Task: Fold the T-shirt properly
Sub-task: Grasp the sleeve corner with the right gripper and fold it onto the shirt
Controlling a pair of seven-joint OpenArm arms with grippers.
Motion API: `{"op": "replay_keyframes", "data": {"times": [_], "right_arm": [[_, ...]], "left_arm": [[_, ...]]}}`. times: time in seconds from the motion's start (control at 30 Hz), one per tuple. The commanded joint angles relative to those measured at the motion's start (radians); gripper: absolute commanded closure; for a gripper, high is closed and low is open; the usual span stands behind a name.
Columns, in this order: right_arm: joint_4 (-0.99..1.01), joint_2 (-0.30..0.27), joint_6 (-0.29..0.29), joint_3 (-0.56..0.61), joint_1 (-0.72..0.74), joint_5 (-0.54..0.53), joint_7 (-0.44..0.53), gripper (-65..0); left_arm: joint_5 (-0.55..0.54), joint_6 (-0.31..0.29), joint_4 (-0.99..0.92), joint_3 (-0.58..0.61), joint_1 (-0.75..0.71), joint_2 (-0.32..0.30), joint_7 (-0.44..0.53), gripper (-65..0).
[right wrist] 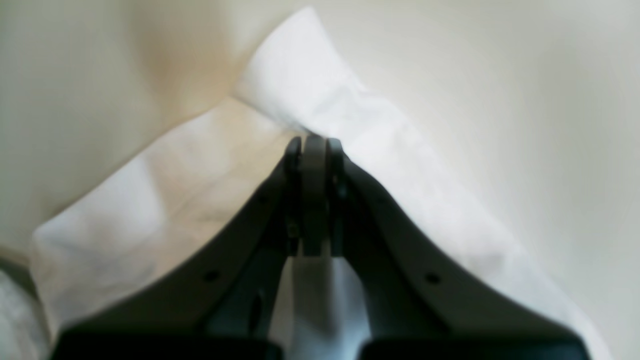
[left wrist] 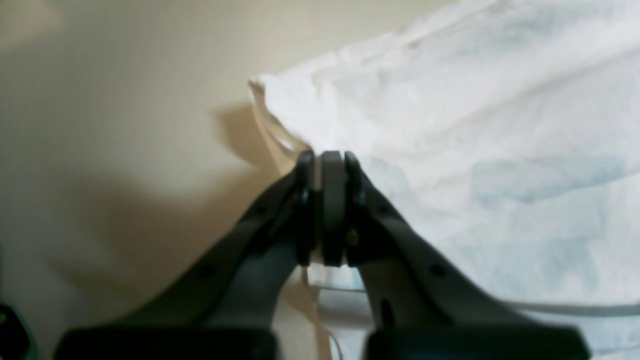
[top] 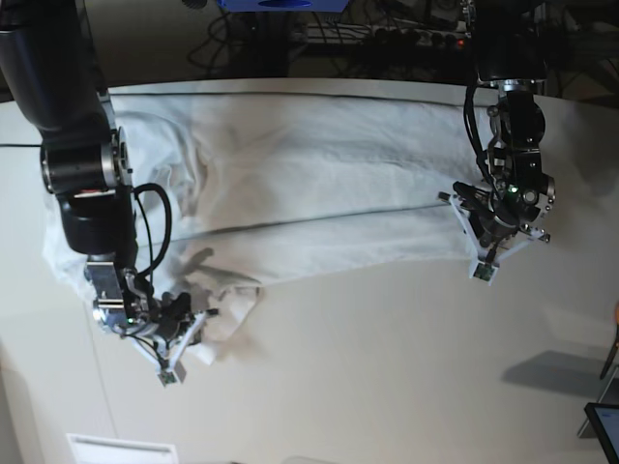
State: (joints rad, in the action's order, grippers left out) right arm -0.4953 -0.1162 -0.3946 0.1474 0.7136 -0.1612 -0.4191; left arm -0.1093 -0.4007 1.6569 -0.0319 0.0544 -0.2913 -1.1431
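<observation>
— T-shirt (top: 309,184) first: where does it lie?

— Spread wide across the pale table (top: 387,367) in the base view, white, stretching from one arm to the other along the table's far part, with a rumpled bunch of cloth at the near corner by the right gripper (top: 184,338).

— And that gripper's fingers?

— Pressed together. In the right wrist view the right gripper (right wrist: 314,145) has its dark pads meeting at the tip with a fold of white cloth pinched there; fabric passes under and between the two fingers (right wrist: 240,250) and fans out to both sides.

— The left one?

— Also clamped narrow. The left wrist view shows the left gripper (left wrist: 330,160) with pads together on the shirt's edge, just by a corner of the cloth; a thin sliver of white sits between the pads, and a hem strip trails below.

— What does the base view add?

— The whole layout: the left gripper (top: 488,256) at the shirt's near edge on that view's right, well apart from the other. The wrist views are blurred but show the pinches close up, which the base view is too small to show.
</observation>
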Motion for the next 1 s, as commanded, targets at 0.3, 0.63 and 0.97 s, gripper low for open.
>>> {"op": "replay_keyframes", "data": {"times": [0.3,0.63,0.97], "right_arm": [[-0.647,-0.026,-0.002,-0.061,-0.193,-0.004,-0.274,-0.1],[-1.110,-0.024,-0.002,-0.199,-0.392,-0.004,-0.536,-0.1],[-1.479,0.010,-0.007,-0.292,-0.642,-0.005,-0.713,-0.1]], "left_arm": [[0.001,0.004,0.073,-0.006,0.019,-0.013,0.012,0.0],[0.001,0.004,0.073,-0.004,0.017,-0.013,0.013,0.0],[0.001,0.004,0.075,-0.004,0.017,-0.015,0.015,0.0]]}}
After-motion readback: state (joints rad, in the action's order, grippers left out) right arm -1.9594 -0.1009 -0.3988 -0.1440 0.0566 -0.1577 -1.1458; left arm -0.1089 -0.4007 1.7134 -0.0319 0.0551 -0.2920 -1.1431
